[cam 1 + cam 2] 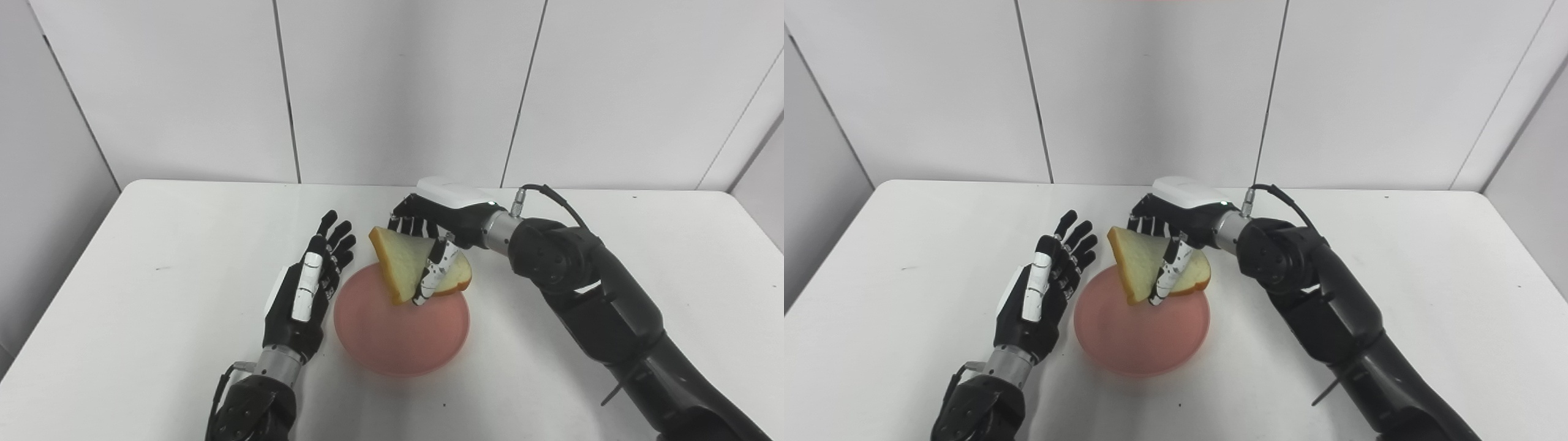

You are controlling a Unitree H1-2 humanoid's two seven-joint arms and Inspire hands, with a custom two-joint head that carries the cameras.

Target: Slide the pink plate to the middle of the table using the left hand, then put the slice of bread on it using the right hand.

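Observation:
The pink plate (pixel 392 343) lies near the middle of the white table (pixel 153 245). A slice of bread (pixel 401 260) with a tan crust hangs tilted over the plate's far part, its lower edge close to the plate. My right hand (pixel 438 223) is shut on the bread, with the thumb across its front face and the fingers behind it. Just left of the plate rests my left hand (pixel 306 285), open, its fingers stretched toward the back and its side next to the plate's rim. I cannot tell whether it touches the rim.
White wall panels (pixel 398 86) stand right behind the table's back edge. My right forearm (pixel 588 294) crosses the table's right half from the lower right corner. A small dark speck (pixel 160 267) marks the table at the left.

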